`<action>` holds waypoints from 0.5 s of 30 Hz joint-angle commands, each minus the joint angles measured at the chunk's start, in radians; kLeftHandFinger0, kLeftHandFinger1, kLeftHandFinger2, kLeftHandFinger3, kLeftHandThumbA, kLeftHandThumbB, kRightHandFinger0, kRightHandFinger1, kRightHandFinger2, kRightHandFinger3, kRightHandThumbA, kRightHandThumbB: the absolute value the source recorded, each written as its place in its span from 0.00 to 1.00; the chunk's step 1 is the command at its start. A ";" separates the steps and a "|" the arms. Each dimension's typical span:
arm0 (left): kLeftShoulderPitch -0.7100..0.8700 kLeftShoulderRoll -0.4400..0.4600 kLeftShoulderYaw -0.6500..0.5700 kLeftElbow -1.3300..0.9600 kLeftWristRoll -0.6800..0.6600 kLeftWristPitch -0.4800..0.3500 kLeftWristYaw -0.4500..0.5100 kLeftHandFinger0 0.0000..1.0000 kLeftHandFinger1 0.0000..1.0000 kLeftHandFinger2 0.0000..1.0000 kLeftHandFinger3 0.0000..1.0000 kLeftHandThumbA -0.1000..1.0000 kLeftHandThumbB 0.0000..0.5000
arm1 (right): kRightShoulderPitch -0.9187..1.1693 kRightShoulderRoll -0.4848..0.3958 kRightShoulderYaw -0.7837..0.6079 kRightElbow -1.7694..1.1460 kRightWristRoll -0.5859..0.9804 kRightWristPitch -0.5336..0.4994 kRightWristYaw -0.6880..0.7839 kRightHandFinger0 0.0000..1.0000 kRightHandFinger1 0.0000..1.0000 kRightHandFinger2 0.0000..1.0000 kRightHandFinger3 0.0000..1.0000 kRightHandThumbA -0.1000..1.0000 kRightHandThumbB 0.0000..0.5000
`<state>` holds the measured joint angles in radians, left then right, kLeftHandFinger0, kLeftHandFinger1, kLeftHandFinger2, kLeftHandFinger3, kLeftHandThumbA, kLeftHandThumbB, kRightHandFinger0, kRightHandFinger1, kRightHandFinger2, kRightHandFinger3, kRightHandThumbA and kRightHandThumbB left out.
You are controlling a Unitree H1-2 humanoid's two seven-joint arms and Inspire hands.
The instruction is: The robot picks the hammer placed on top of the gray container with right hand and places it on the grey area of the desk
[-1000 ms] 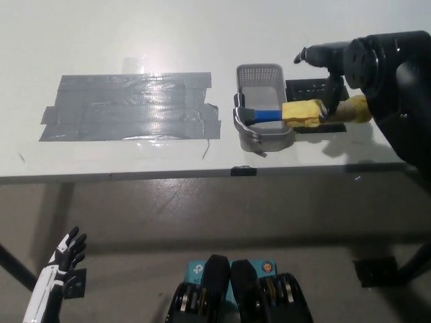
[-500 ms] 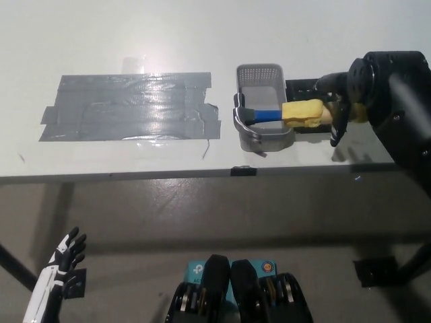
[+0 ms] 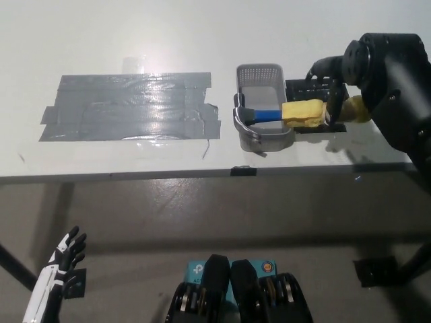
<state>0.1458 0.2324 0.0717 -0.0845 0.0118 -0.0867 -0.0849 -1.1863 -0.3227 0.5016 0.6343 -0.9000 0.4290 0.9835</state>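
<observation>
Over the gray container [image 3: 264, 111], the right hand [image 3: 331, 86] is closing in on the hammer [image 3: 296, 114].
Its fingers are spread open around the yellow handle, grasp uncertain; the hammer is lying across the rim; the left hand [image 3: 59, 272] is hanging spread below the desk [image 3: 135, 40]; a firm grasp comes next.

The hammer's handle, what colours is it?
Blue near the head, then yellow, on the hammer, seen in the head view.

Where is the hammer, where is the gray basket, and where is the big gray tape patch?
hammer [image 3: 302, 112], head view, on its yellow handle.
gray basket [image 3: 258, 70], head view, on its far rim.
gray tape patch [image 3: 128, 108], head view, on its middle.
</observation>
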 commanded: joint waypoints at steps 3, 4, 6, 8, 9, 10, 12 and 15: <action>-0.003 0.018 0.010 -0.042 0.008 -0.001 -0.001 1.00 1.00 1.00 1.00 1.00 0.70 | -0.074 0.000 0.011 0.006 0.029 -0.015 -0.037 1.00 1.00 1.00 1.00 1.00 0.80; -0.002 0.020 0.011 -0.044 0.010 -0.001 -0.001 1.00 1.00 1.00 1.00 1.00 0.69 | -0.075 0.002 0.014 0.009 0.029 -0.013 -0.041 1.00 1.00 1.00 1.00 1.00 0.80; -0.004 0.022 0.012 -0.038 0.007 -0.011 -0.002 1.00 1.00 1.00 1.00 1.00 0.70 | -0.073 0.003 0.015 0.010 0.035 -0.012 -0.047 1.00 1.00 1.00 1.00 1.00 0.79; -0.003 0.023 0.012 -0.044 0.008 -0.004 -0.002 1.00 1.00 1.00 1.00 1.00 0.71 | -0.073 0.008 0.009 0.019 0.044 0.005 -0.051 1.00 1.00 1.00 1.00 1.00 0.76; -0.003 0.023 0.012 -0.046 0.010 -0.003 -0.001 1.00 1.00 1.00 1.00 1.00 0.70 | -0.071 0.011 0.002 0.024 0.049 0.018 -0.059 1.00 1.00 1.00 1.00 1.00 0.77; -0.003 0.023 0.012 -0.044 0.011 -0.007 0.000 1.00 1.00 1.00 1.00 1.00 0.70 | -0.068 0.011 0.005 0.022 0.042 0.027 -0.067 1.00 1.00 1.00 1.00 1.00 0.80; -0.005 0.024 0.013 -0.043 0.007 -0.009 -0.002 1.00 1.00 1.00 1.00 1.00 0.70 | -0.068 0.013 0.003 0.033 0.046 0.035 -0.076 1.00 1.00 1.00 1.00 1.00 0.80; -0.005 0.024 0.013 -0.048 0.003 -0.001 -0.003 1.00 1.00 1.00 1.00 1.00 0.70 | -0.066 0.018 0.001 0.052 0.058 0.035 -0.086 1.00 1.00 1.00 1.00 1.00 0.79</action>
<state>0.1454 0.2363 0.0719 -0.0968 0.0147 -0.0851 -0.0849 -1.1861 -0.3121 0.5160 0.6751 -0.8653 0.4447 0.9488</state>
